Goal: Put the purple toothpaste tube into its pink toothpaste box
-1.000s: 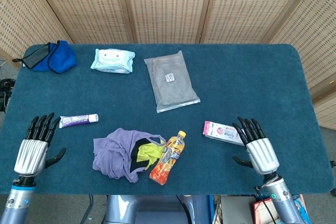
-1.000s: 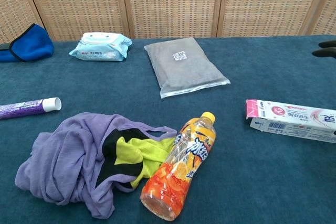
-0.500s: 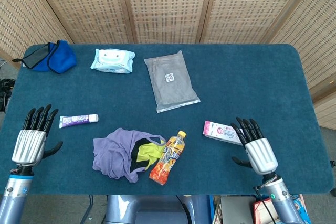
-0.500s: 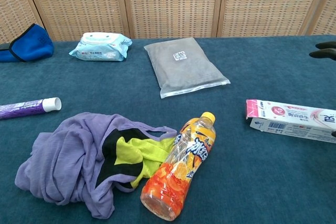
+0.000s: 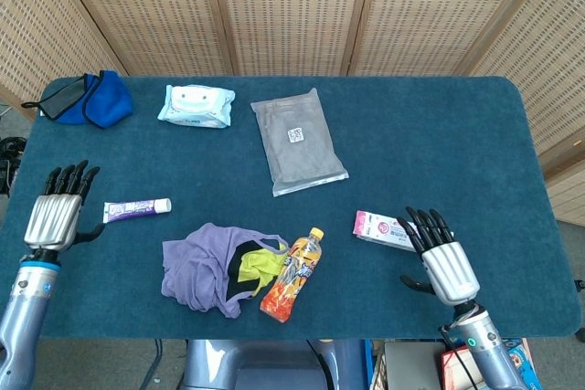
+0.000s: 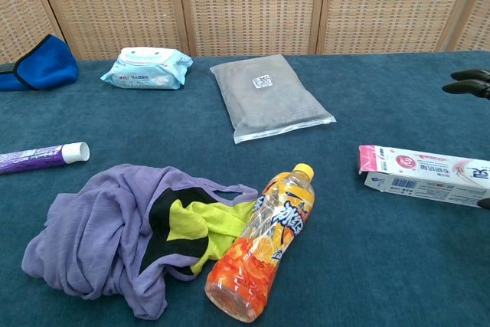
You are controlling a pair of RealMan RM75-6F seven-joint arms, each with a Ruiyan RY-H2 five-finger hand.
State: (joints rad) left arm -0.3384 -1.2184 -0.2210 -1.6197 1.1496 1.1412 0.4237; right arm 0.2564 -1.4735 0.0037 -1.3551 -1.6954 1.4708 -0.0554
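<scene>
Both hands open, nothing picked up yet: the reach is the step in hand.

Head view: the tube point(image 5: 136, 210) lies on the table point(image 5: 439, 134) at mid-left, just right of the left hand point(image 5: 55, 218), fingers spread and empty; the box point(image 5: 386, 230) lies lower right, the right hand point(image 5: 435, 258) hovering at its far end, fingers apart. Chest view: tube point(image 6: 42, 156) at the left edge, box point(image 6: 423, 174) at the right, dark fingertips point(image 6: 467, 82) poking in at the right edge. Next, I'd say, the left hand must close on the tube while the right secures the box.
</scene>
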